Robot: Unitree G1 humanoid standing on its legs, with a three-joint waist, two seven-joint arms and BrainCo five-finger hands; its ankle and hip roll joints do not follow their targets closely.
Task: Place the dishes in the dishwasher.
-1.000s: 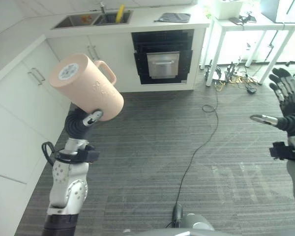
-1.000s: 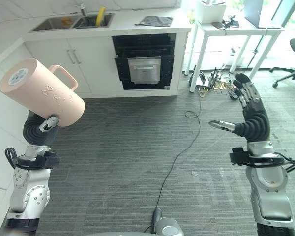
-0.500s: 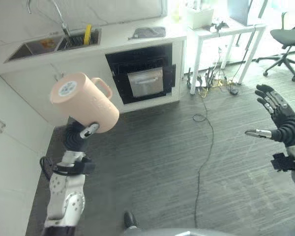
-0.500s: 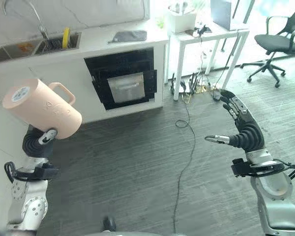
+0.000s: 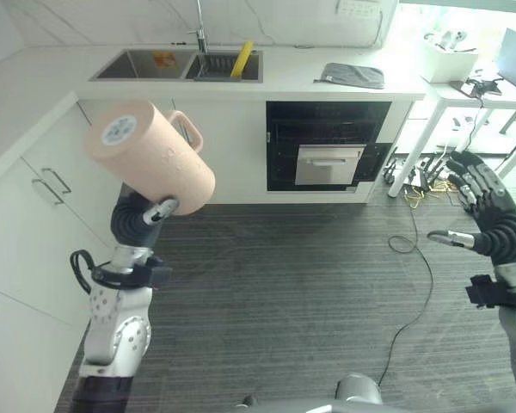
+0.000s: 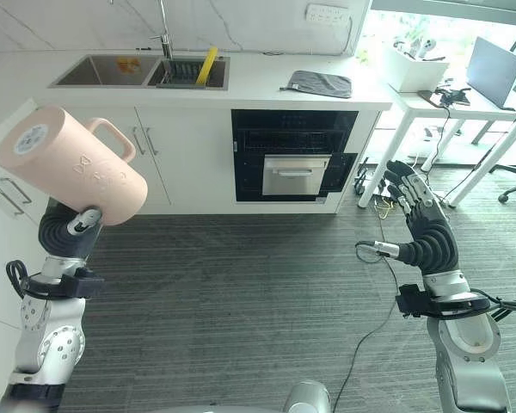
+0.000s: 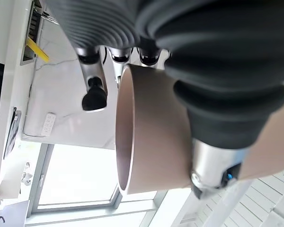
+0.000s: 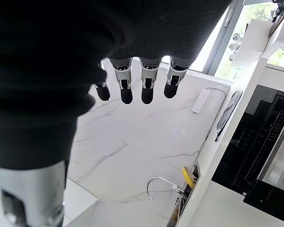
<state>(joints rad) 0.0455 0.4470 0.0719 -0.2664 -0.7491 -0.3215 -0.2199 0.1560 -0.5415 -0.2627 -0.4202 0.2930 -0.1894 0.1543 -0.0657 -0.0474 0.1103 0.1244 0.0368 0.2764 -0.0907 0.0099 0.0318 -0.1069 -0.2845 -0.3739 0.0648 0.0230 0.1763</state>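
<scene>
So the left hand (image 5: 143,217) is raised up in front of the white lower cabinets (image 5: 34,215), and it's got a big peach-pink plastic mug with a loop handle (image 5: 148,157) sitting right on top of it. The mug is tipped over on its side, flat base pointing up and away to the robot's left, handle (image 5: 189,131) on the far side toward the counter. In the left wrist view the fingers (image 7: 93,90) reach behind the mug while the thumb (image 7: 213,161) presses the outside wall, so it's a proper grip around the body, mug (image 7: 151,137) held in the air well above the dark grey striped floor (image 5: 310,284).

The right hand (image 6: 421,228) is held up on the other side, well apart from the mug, palm turned inward with fingers straight and spread and the thumb sticking out sideways. Nothing in it.

Straight ahead there's a white countertop (image 6: 267,82) with a steel double sink (image 6: 142,71) and a tall tap (image 6: 163,26), a yellow thing (image 6: 205,64) standing in the right basin, and a folded grey cloth (image 6: 318,83) lying on the counter. Under the counter is the black built-in dishwasher with its silver-fronted door (image 6: 294,155); can't tell how far that door is open. A white table (image 6: 464,107) stands off to the right
</scene>
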